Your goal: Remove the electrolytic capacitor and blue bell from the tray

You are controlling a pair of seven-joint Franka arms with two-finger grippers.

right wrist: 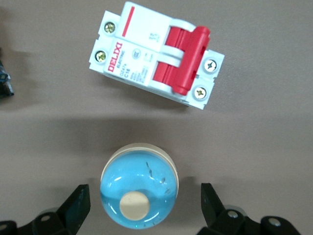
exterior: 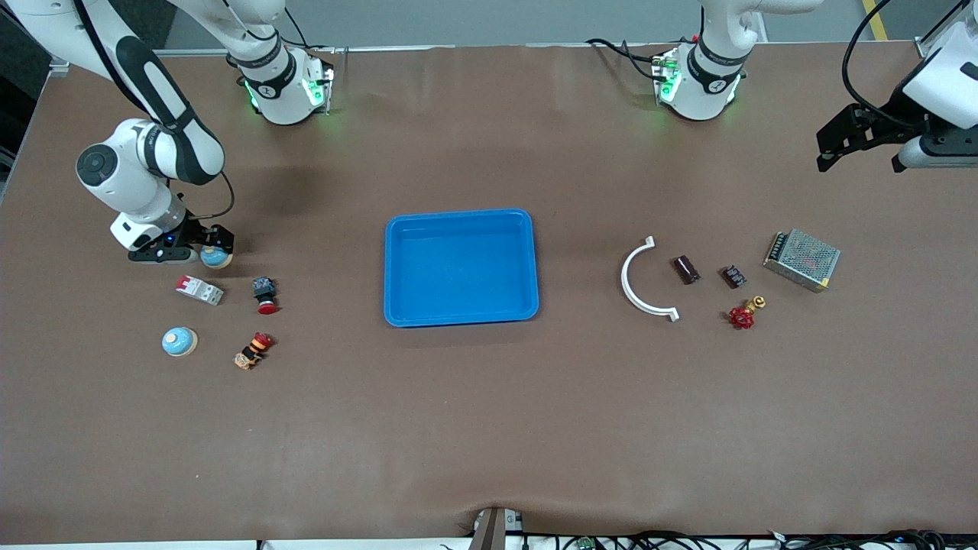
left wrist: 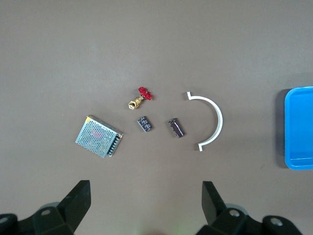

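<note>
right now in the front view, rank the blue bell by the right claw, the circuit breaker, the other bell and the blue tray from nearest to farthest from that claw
1. Blue bell, between the open right claw's fingers.
2. Circuit breaker, just nearer the camera.
3. Other bell, nearer the camera still.
4. Blue tray, at the table's middle.

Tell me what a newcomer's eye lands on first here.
The blue tray at the table's middle stands out. The right gripper is low over a blue bell, open jaws on either side of it, beside a red-and-white breaker. The left gripper hangs open above the table at its own end.
</note>
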